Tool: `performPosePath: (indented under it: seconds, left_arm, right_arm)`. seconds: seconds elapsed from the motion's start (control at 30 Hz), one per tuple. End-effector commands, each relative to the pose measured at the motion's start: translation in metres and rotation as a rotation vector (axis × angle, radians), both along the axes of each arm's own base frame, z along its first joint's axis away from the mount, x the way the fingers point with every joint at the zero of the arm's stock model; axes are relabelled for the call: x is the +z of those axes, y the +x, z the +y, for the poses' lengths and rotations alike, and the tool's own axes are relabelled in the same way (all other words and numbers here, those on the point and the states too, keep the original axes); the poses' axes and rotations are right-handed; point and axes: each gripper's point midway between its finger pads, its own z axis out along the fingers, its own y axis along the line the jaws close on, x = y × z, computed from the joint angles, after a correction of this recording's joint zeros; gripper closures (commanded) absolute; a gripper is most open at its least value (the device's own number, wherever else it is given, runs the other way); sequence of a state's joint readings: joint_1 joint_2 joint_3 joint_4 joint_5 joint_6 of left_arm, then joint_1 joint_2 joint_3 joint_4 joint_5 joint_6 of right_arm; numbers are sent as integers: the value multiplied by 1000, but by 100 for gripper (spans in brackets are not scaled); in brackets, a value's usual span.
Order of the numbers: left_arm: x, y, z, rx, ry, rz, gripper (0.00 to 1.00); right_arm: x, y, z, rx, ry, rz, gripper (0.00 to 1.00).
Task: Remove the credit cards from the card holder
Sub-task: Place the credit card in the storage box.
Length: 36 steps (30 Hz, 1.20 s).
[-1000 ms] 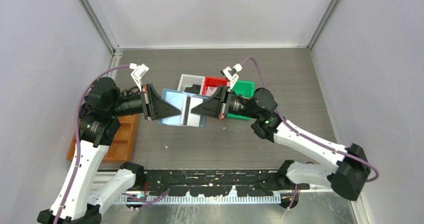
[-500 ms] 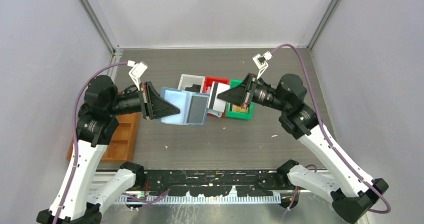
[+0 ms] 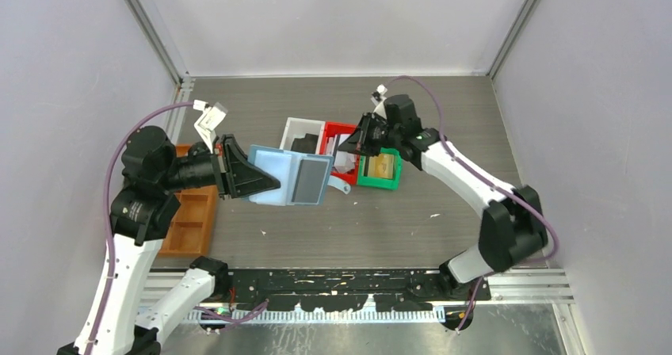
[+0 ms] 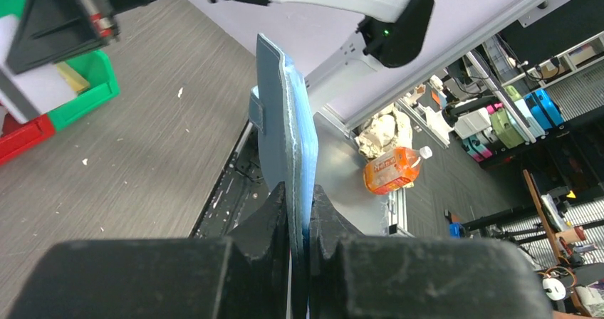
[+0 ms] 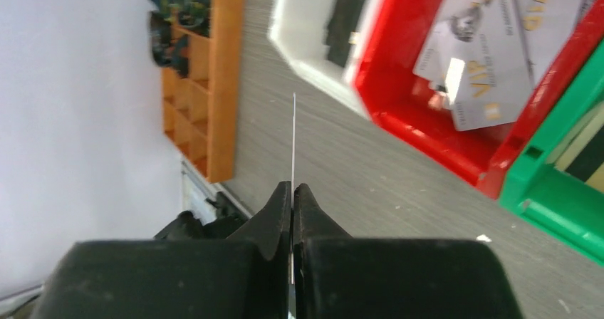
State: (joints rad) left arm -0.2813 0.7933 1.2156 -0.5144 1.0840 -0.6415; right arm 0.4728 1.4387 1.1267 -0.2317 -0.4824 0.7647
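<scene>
My left gripper (image 3: 273, 184) is shut on the left edge of the blue card holder (image 3: 289, 177) and holds it open above the table, with a grey card (image 3: 311, 181) in its right half. In the left wrist view the card holder (image 4: 290, 130) stands edge-on between the jaws of my left gripper (image 4: 299, 191). My right gripper (image 3: 345, 146) is shut on a thin card (image 5: 293, 137), seen edge-on from my right gripper (image 5: 293, 189), over the red bin (image 3: 337, 127). Silvery cards (image 5: 491, 55) lie in the red bin (image 5: 420, 119).
A white bin (image 3: 295, 125) holds a black card (image 5: 349, 13). A green bin (image 3: 388, 182) holds a gold card (image 3: 384, 165). An orange-brown compartment tray (image 3: 194, 212) sits at the left. Grey walls stand on both sides.
My right gripper has pulled a card out of the holder and swung back and down over the red bin. My left gripper has kept the holder almost in place.
</scene>
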Motion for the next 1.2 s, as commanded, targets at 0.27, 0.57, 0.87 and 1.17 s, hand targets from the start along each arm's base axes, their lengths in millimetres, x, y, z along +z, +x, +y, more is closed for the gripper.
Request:
performPosePath:
  seconds: [0.27,0.57,0.87,1.17]
  left_arm:
    - [16,-10,3,-18,-14,-97,100]
    - [16,-12,3,-24,-4,-88,100]
    - [18,-10,2,-18,-11,-91,100]
    - [18,-10,2,-17,-14,-94,100]
  right_arm:
    - [-55,78,22,-58,-126,-19,98]
    - [-81,99,19,-81,-258,15,84]
    - [-65,94,10,-104,-314,-32,71]
    - [34,62,-8,-137,-209,-208,56]
